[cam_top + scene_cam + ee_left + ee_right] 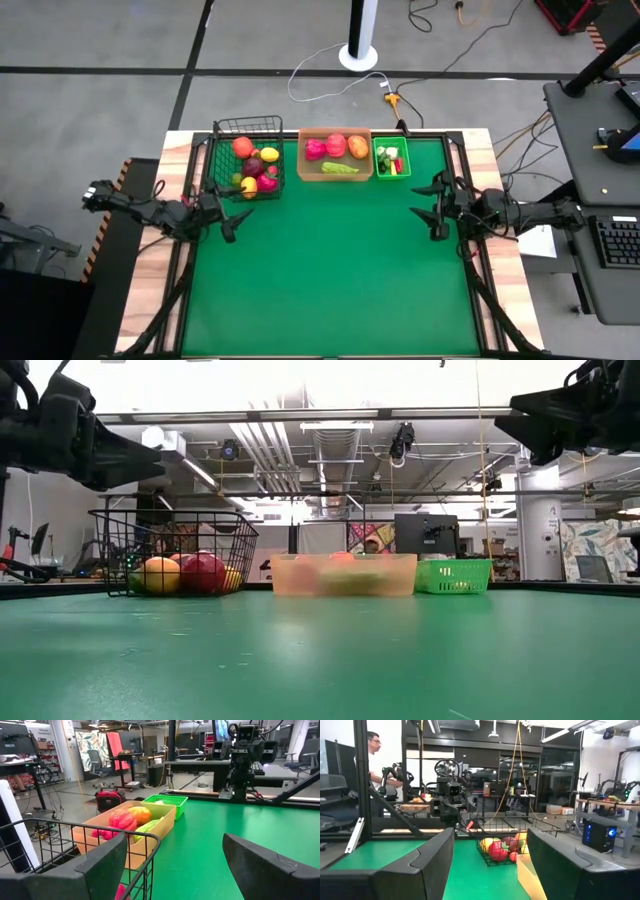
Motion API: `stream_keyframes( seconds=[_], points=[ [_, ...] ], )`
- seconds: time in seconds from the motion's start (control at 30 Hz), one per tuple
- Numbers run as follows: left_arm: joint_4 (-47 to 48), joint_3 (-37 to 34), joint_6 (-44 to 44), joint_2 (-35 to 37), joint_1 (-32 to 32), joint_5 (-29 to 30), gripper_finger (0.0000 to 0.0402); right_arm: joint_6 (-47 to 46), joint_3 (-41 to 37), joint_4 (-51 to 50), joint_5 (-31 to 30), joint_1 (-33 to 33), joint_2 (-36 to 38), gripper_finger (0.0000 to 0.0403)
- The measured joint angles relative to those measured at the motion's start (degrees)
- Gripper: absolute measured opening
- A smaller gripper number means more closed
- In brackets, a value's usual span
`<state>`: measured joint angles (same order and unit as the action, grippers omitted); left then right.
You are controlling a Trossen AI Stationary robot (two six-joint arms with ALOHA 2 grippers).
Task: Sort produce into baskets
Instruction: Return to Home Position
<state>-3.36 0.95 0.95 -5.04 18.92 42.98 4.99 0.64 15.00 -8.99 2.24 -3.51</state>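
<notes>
The produce lies in three baskets along the table's far edge. The black wire basket (249, 160) holds red, yellow, orange and purple round pieces. The tan tray (336, 155) holds pink and orange pieces and a green one. The small green bin (391, 160) holds small green and red bits. My left gripper (232, 208) stands open above the table, near the left edge, just on the near side of the wire basket. My right gripper (432, 208) stands open above the table, near the right edge. Nothing shows between either pair of fingers.
The green mat (330, 270) stretches bare from the baskets to the near edge. A black frame (480, 150) rims the mat. Cables and a white stand base (360, 55) lie on the floor beyond. A person (375, 765) stands in the room behind the left arm.
</notes>
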Motion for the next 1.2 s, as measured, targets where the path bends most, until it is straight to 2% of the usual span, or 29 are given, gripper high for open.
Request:
stream_keyframes(
  seconds=[0.6,1.2],
  points=[
    [-0.02,0.00,0.02,-0.63,0.00,-0.03,0.0308,-0.50,-0.02,0.02,0.00,0.00,0.00,0.0256],
    [-0.02,0.02,0.00,-0.63,0.00,-0.04,0.0308,-0.50,-0.04,0.02,0.00,0.00,0.00,0.0254]
  ],
)
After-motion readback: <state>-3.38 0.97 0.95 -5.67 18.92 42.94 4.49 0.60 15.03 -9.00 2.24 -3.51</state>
